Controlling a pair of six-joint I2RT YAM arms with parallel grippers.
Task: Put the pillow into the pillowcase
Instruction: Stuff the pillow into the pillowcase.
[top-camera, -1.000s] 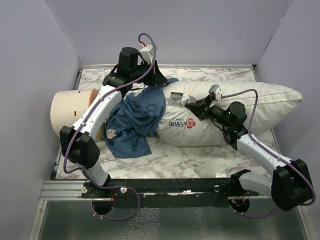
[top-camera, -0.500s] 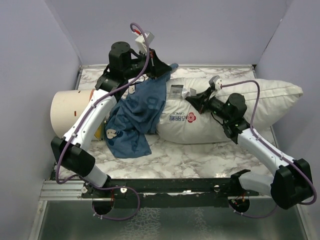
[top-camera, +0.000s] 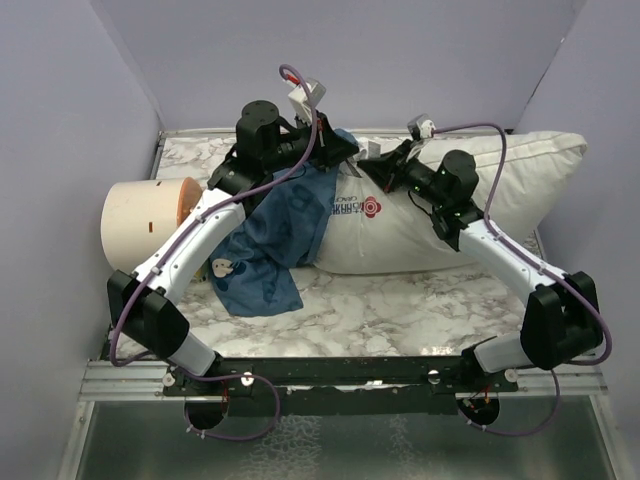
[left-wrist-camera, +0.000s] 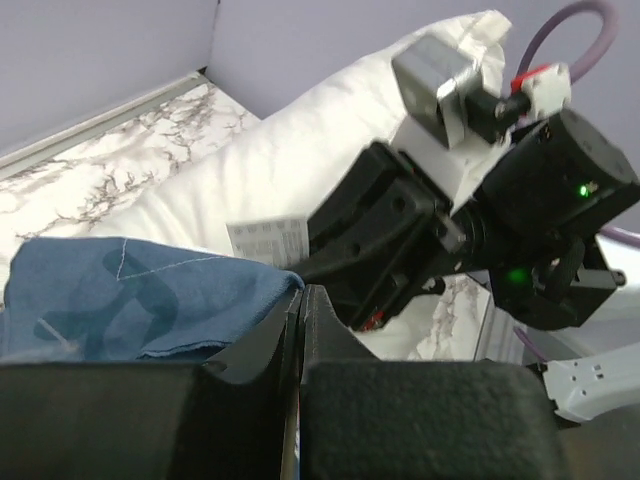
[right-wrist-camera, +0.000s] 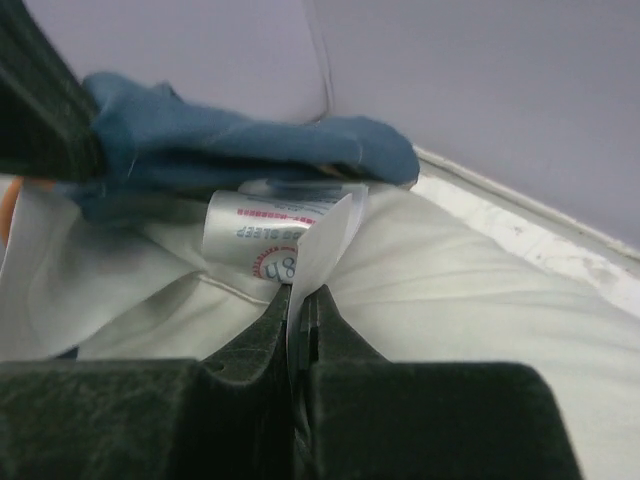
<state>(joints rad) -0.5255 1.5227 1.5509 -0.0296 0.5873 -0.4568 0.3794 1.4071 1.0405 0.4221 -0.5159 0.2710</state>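
Observation:
The white pillow (top-camera: 470, 205) lies across the back right of the table, its red logo (top-camera: 371, 208) near its left end. The blue pillowcase (top-camera: 275, 235) drapes from that end down to the table at the left. My left gripper (top-camera: 350, 150) is shut on the pillowcase's upper edge (left-wrist-camera: 150, 300) and holds it raised at the pillow's end. My right gripper (top-camera: 372, 160) is shut on the pillow's fabric (right-wrist-camera: 320, 240) beside its printed labels (right-wrist-camera: 265, 235). The two grippers are close together, the right arm's wrist (left-wrist-camera: 470, 210) filling the left wrist view.
A pale cylinder (top-camera: 140, 222) lies on its side at the table's left. The marble tabletop (top-camera: 400, 310) shows in front of the pillow. Purple walls close in the back and both sides. A small white tag (top-camera: 222, 266) lies at the pillowcase's lower edge.
Both grippers have risen and moved toward the back. The pillow's left end has lifted and shifted back with the right gripper. The left gripper has carried the pillowcase edge rightward to it.

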